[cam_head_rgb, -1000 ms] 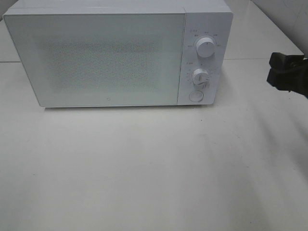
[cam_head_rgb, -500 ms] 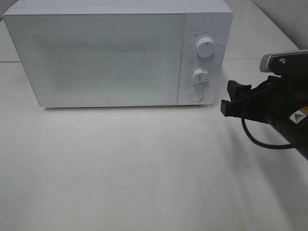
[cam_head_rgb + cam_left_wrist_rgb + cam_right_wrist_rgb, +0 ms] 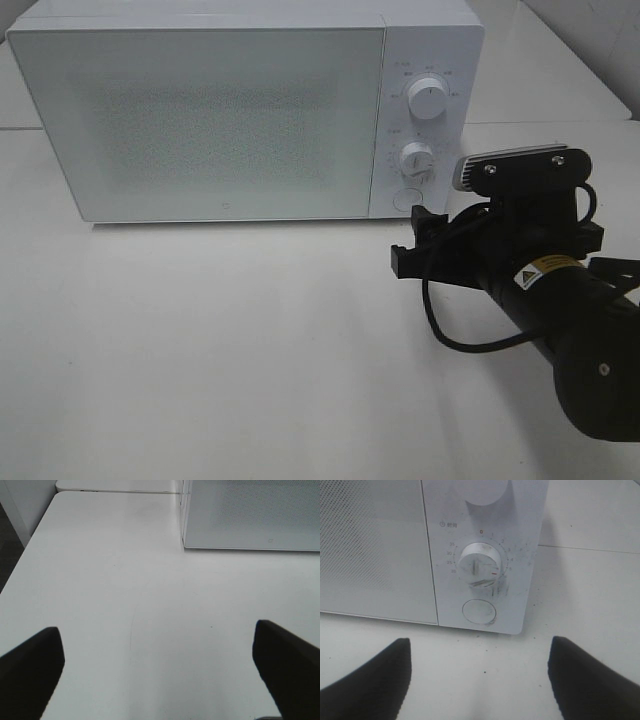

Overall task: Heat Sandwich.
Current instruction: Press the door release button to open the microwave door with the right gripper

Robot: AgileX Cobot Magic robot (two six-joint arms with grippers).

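Observation:
The sandwich is out of view. A white microwave (image 3: 220, 120) stands at the back of the table with its door shut. My right gripper (image 3: 408, 240) hovers open and empty just in front of the control panel, a little below the round button (image 3: 405, 200). In the right wrist view the gripper (image 3: 480, 685) faces that button (image 3: 479, 611) and the timer knob (image 3: 479, 566) above it, touching neither. My left gripper (image 3: 160, 675) is open over bare table near the microwave's lower left corner (image 3: 186, 544); the high view does not show it.
The white table (image 3: 200, 350) spreads in front of the microwave. A second knob (image 3: 428, 100) sits higher on the panel. The table's left edge (image 3: 25, 565) drops off beside the left arm. A black cable (image 3: 450, 335) loops under the right wrist.
My right arm has come in from the right edge of the high view, leftward and nearer, up to the front of the microwave's control panel. Its jaws stay open.

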